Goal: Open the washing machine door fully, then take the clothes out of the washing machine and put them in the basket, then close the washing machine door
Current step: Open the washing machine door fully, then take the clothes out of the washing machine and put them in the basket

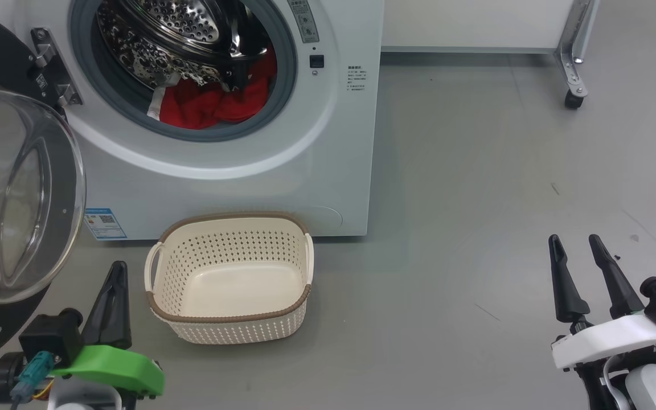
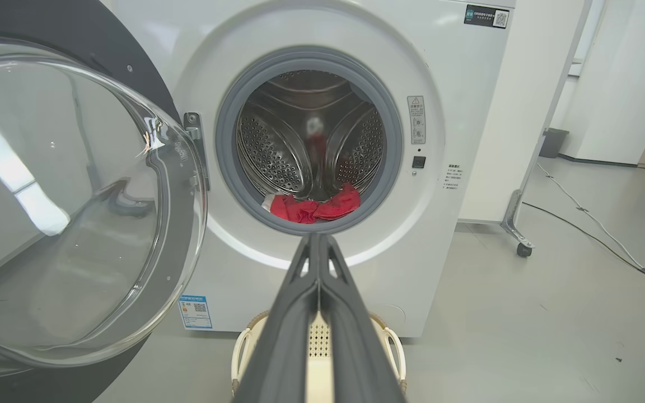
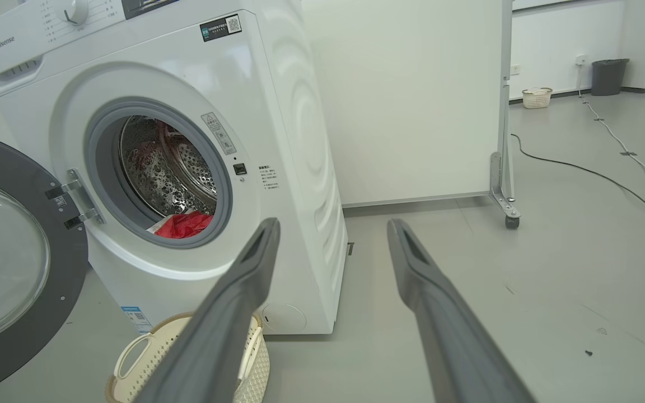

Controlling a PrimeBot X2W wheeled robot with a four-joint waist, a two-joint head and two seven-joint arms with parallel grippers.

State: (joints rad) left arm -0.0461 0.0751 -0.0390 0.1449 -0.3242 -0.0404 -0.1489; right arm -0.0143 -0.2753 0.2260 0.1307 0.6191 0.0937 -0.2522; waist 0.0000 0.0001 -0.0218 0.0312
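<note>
Red clothes (image 1: 208, 105) heaped in drum (image 1: 185, 28) — left gripper (image 1: 117, 269) pressed together, right gripper (image 1: 574, 241) spread

I see shiny perforated steel in the drum (image 1: 185, 23), soft red cloth of the clothes (image 1: 208, 105), clear glossy glass on the washing machine door (image 1: 15, 193), and matt cream plastic of the basket (image 1: 231, 333).
</note>
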